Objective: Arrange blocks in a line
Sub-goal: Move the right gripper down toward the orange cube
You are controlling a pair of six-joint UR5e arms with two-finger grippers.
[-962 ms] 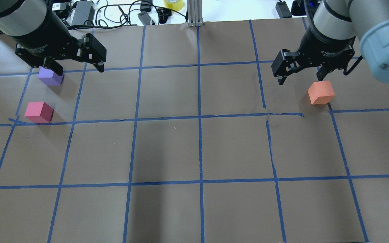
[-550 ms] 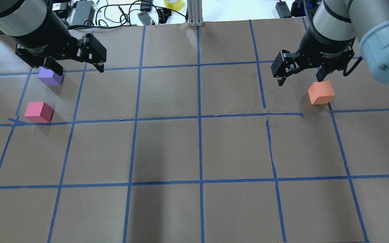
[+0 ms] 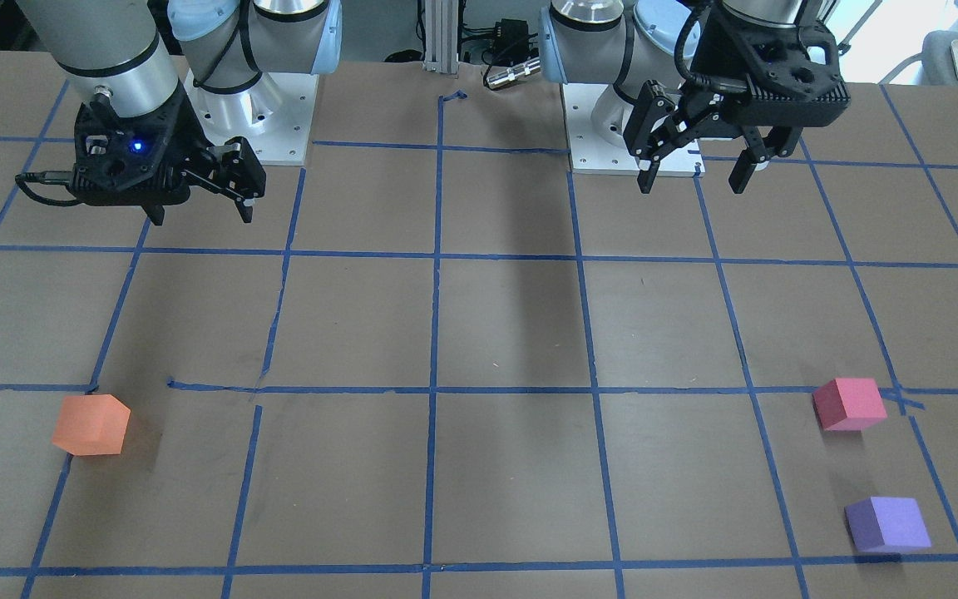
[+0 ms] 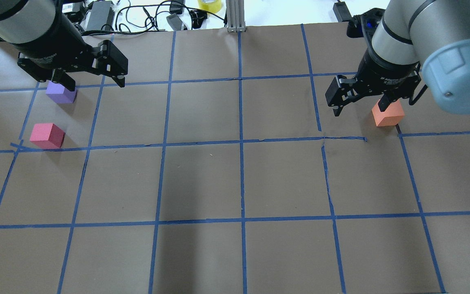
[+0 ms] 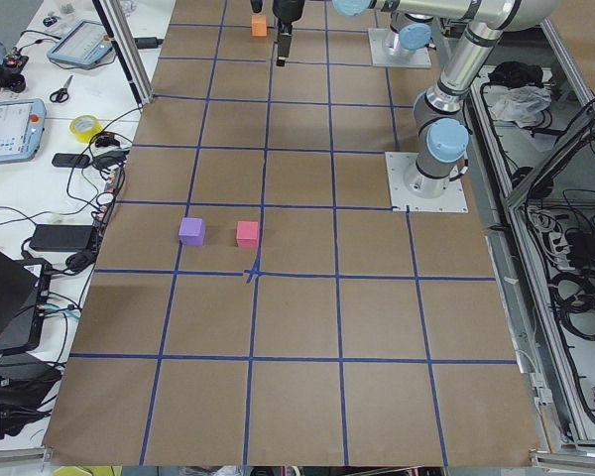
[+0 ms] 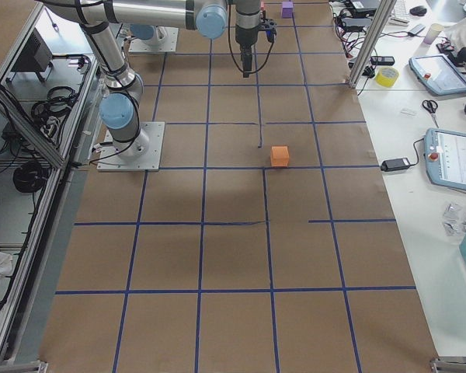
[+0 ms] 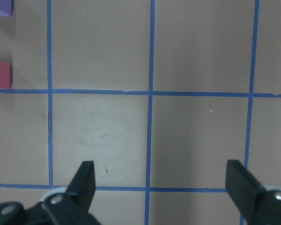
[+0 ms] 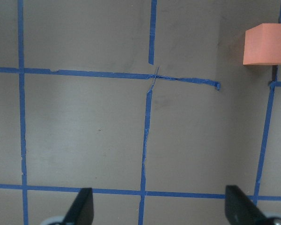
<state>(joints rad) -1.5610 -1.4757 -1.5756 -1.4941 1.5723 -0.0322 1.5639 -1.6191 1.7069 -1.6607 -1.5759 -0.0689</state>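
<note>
The orange block (image 4: 389,115) (image 3: 91,424) (image 8: 267,44) rests on the brown paper at the right. My right gripper (image 4: 359,110) (image 3: 200,218) (image 8: 161,204) hangs open above the table, short of the block on the robot's side, empty. At the left lie the pinkish-red block (image 4: 47,135) (image 3: 849,403) (image 7: 0,74) and, beyond it, the purple block (image 4: 60,94) (image 3: 886,524) (image 7: 1,7). High over that side my left gripper (image 4: 95,84) (image 3: 692,185) (image 7: 163,180) is open, with nothing between its fingers. All three blocks stand apart from each other.
Blue tape lines (image 4: 241,143) divide the paper into large squares. An aluminium post (image 4: 235,16), cables (image 4: 145,16) and a yellow tape roll (image 4: 209,5) sit at the far edge. The two arm bases (image 3: 254,125) stand at the robot's side.
My right gripper has come down a little, staying open; in the overhead view one finger now overlaps the orange block. The left arm and all blocks have not moved.
</note>
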